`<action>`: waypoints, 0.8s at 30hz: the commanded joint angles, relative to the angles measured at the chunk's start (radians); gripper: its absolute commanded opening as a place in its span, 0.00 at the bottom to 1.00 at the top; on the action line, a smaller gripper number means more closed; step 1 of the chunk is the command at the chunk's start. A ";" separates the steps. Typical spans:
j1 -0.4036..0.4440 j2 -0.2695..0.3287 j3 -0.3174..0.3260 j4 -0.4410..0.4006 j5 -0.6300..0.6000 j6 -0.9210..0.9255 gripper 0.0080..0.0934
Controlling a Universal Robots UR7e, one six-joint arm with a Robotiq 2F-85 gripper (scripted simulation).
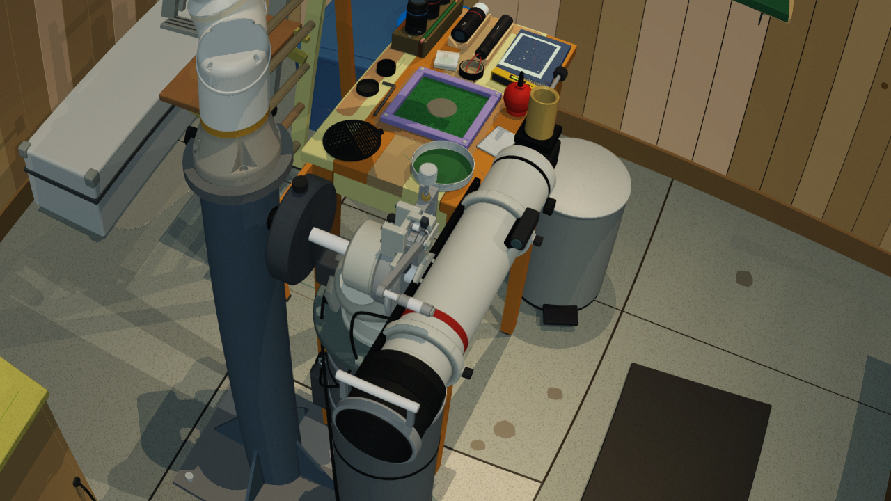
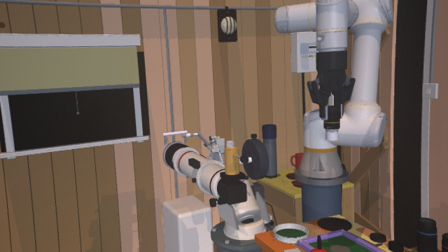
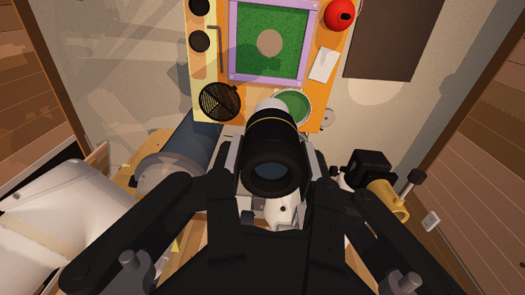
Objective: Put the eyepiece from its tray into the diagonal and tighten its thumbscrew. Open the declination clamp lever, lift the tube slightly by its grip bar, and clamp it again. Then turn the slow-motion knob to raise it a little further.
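Observation:
The eyepiece [image 2: 331, 122], black with a gold ring and a white barrel pointing down, hangs high in the air above the table and well to the right of the telescope; in the wrist camera it [image 3: 272, 146] fills the middle. Its purple-framed green tray [image 1: 442, 104] lies empty on the orange table. The brass diagonal tube [image 1: 543, 113] stands upright on the black block at the rear end of the white telescope tube [image 1: 464, 249]. The white grip bar [image 1: 376, 390] crosses the front end. My gripper [image 2: 331, 113] is closed on the eyepiece.
A round green-lined dish [image 1: 443, 166] sits at the table's near edge, beside a black grille disc [image 1: 352, 139]. A red bulb [image 1: 516, 97] stands by the tray. A white bin [image 1: 576, 224] stands beside the telescope, and the blue arm pedestal [image 1: 246, 324] to its left.

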 commanded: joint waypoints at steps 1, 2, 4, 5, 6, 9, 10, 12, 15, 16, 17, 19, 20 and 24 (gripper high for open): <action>-0.013 -0.001 -0.001 -0.001 0.000 -0.012 0.00; -0.026 -0.002 0.000 0.000 0.000 -0.025 0.00; -0.057 -0.003 0.001 0.000 0.000 -0.056 0.00; -0.075 -0.003 0.001 0.000 0.000 -0.073 0.00; -0.093 -0.003 0.000 0.000 0.000 -0.092 0.00; -0.155 0.000 -0.002 -0.001 0.000 -0.153 0.00; -0.177 0.003 -0.004 -0.002 0.000 -0.175 0.00; -0.222 0.009 -0.008 -0.004 0.000 -0.220 0.00; -0.290 0.024 -0.019 -0.008 0.000 -0.288 0.00; -0.312 0.030 -0.023 -0.010 0.000 -0.310 0.00; -0.333 0.037 -0.028 -0.012 0.000 -0.332 0.00; -0.375 0.053 -0.039 -0.016 0.000 -0.374 0.00; -0.394 0.061 -0.045 -0.018 0.000 -0.393 0.00; -0.463 0.096 -0.072 -0.027 0.000 -0.462 0.00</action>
